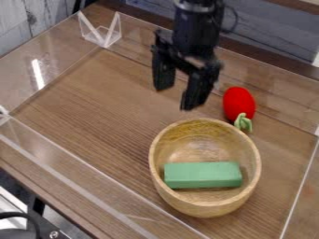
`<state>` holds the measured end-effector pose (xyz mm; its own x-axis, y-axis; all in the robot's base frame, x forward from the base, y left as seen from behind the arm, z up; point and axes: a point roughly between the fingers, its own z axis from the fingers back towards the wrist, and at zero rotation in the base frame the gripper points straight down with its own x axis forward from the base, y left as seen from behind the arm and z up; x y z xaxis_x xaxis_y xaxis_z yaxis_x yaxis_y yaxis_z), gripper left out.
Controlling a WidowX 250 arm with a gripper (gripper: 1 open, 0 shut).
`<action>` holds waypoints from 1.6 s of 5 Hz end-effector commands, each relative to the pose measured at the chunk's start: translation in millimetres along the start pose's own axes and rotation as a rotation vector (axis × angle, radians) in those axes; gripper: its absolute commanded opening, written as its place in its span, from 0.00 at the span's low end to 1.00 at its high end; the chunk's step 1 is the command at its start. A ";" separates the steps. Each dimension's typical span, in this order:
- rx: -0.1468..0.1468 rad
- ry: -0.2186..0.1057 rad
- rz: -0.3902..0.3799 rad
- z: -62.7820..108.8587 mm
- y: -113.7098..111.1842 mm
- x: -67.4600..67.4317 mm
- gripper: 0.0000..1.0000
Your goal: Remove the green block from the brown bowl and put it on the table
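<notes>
Green block (202,175) lying flat inside brown bowl (206,166), toward near wall. End effector (182,82) poised beyond bowl's far rim, fingers spread wide, empty. Red strawberry toy (240,103) just right of that rim, on counter (88,103). Likely light, rigid, smooth; best pinched across narrow width, mid-length.

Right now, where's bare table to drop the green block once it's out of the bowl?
Best patch: the wide stretch of table left of the brown bowl, out to the left acrylic wall. Crowded on the right: the red strawberry toy sits close behind the bowl, and the open pincer hangs beside it. The green block lies inside the bowl.
</notes>
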<state>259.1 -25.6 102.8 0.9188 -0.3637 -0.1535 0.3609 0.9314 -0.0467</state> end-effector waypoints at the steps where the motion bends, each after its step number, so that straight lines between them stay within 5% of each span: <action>1: 0.051 -0.065 -0.192 5.5 -23.8 -3.7 1.00; 3: 0.078 -0.108 -0.367 -1.5 -60.7 -2.3 1.00; 5: 0.090 -0.151 -0.380 -24.9 -72.0 1.7 1.00; 6: 0.101 -0.168 -0.462 -38.5 -70.3 -2.9 1.00; 7: 0.124 -0.196 -0.490 -43.4 -65.5 -5.0 1.00; 8: 0.138 -0.221 -0.436 -36.5 -70.5 -9.8 1.00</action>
<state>214.8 -85.8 62.6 0.6875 -0.7254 0.0326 0.7236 0.6882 0.0535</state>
